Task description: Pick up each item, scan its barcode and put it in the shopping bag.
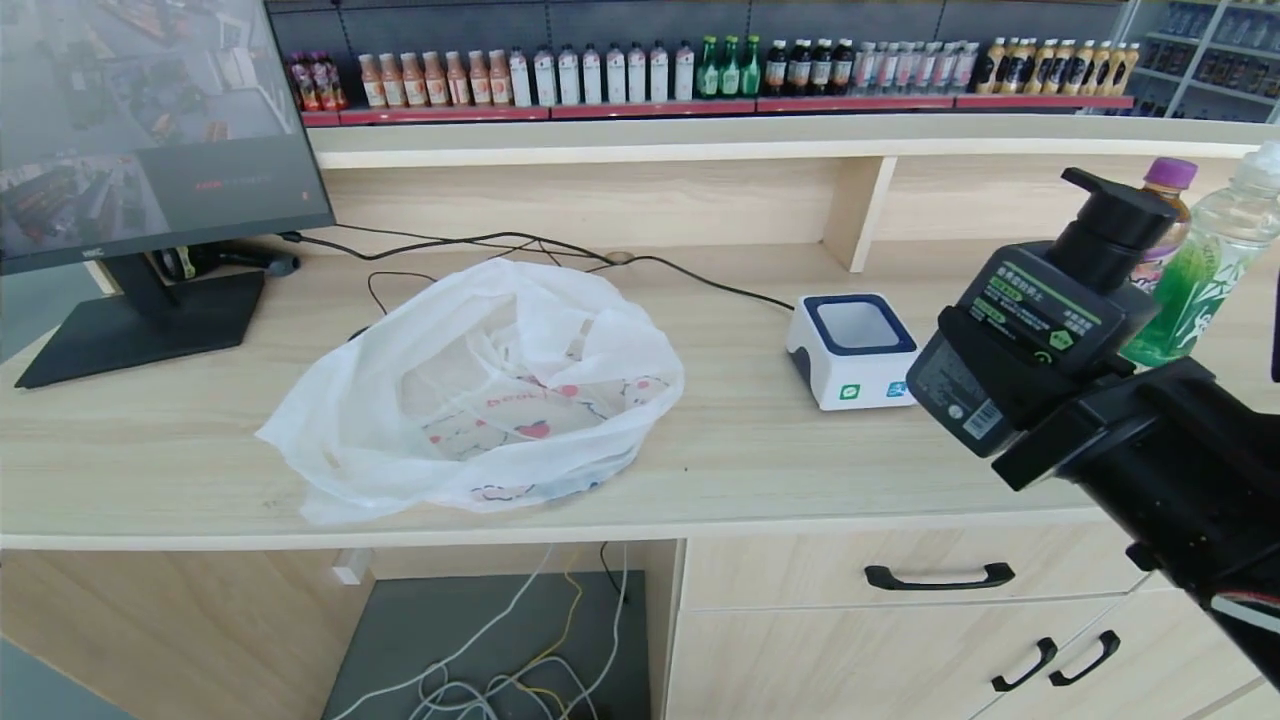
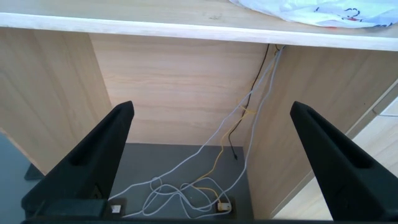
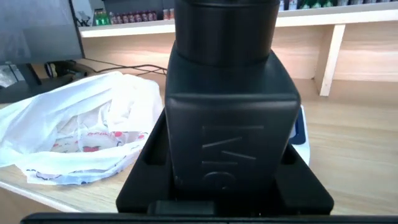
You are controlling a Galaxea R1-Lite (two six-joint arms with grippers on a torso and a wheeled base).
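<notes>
1 black pump bottle (image 1: 1040,310) is clamped in the right gripper (image 1: 1005,385), just right of the scanner (image 1: 852,345). Left of the scanner lies the shopping bag (image 1: 480,390). The left gripper (image 2: 211,112) holds its fingers apart below the counter (image 1: 750,450).

My right arm (image 1: 1170,470) is matte black, built of blocky, hard-edged housings, and sits toward four o'clock in the head view. Low on it a few red and white cables (image 1: 1245,603) lie bare. My right hand (image 1: 1000,395) has flat black fingers (image 3: 140,186). My left hand (image 2: 211,107) has two black wedge-shaped fingers (image 2: 102,155), tapering to blunt tips with stepped inner faces.
</notes>
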